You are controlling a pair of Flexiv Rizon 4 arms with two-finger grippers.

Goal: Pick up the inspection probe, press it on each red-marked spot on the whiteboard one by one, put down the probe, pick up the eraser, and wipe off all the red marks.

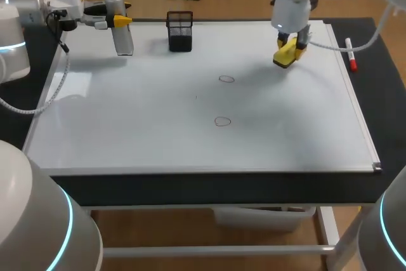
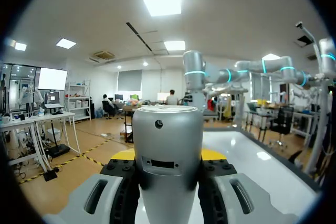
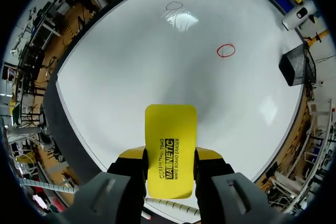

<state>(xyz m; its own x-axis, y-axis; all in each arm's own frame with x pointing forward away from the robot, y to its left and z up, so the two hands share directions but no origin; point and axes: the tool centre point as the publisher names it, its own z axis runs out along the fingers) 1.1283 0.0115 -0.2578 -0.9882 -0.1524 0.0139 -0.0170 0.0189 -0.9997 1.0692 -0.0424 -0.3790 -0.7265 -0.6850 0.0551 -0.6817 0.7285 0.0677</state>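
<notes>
Left gripper (image 1: 113, 22): upper left of the frame, fingers clamped on the inspection probe (image 1: 120, 30) from both sides.
Inspection probe: silver cylinder, upright, at the far left corner of the whiteboard (image 1: 158, 131) — its lower end is clear of the board.
Right gripper (image 1: 290, 46): upper right of the frame, fingers closed on the eraser (image 1: 285, 56).
Eraser: yellow block sticking out ahead of the fingertips, angled down at the board; not touching it.
Marks: two small ovals mid-board, upper mark (image 1: 226, 79) and lower mark (image 1: 222, 121) — both apart from the eraser.
Mesh holder (image 1: 180, 31): black, at the far edge, just right of the probe.
Marker (image 1: 350, 55): red-capped, lying along the board's right edge.
</notes>
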